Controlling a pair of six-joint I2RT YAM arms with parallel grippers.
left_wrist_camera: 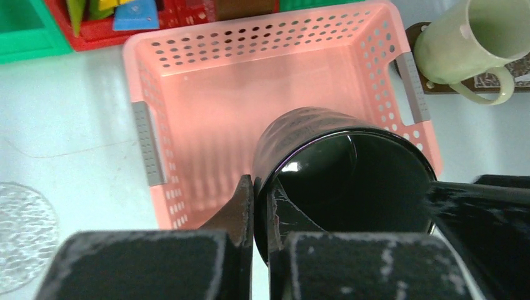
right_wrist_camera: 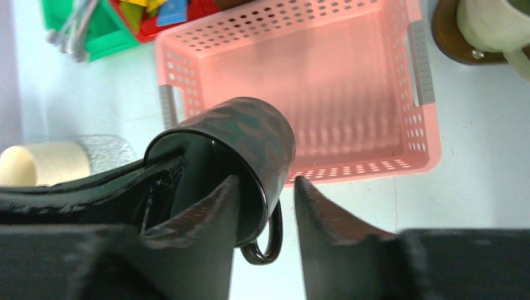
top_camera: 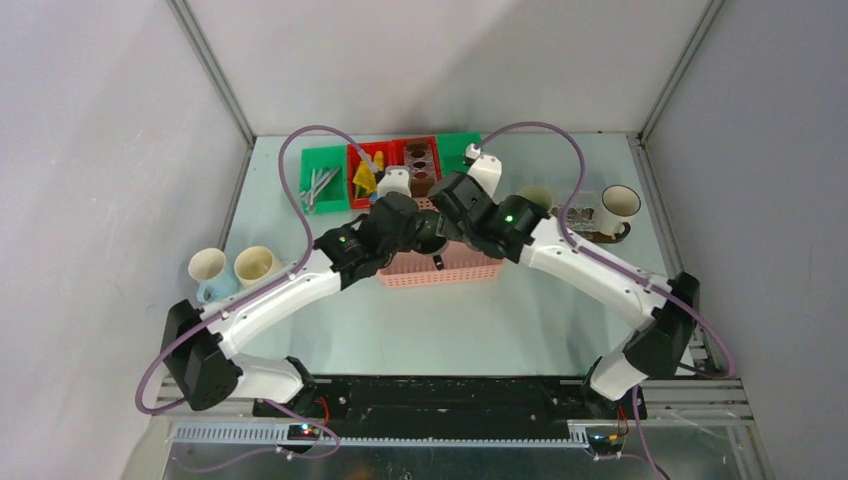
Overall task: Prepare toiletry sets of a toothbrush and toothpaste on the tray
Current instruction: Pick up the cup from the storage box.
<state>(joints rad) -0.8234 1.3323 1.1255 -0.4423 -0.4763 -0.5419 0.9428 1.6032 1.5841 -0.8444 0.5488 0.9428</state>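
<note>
A dark mug hangs tilted over the pink basket, between both wrists. My left gripper is shut on its rim, one finger outside the wall and one inside. My right gripper stands open. Its left finger is inside the dark mug, its right finger is clear of the wall, and the handle hangs between them. The tray lies at the right with a white mug and a pale green mug on it. Brushes lie in a green bin and tubes in a red bin.
Two pale mugs stand at the left by the left arm. A clear patterned disc lies on the table left of the basket. More bins line the back edge behind the basket.
</note>
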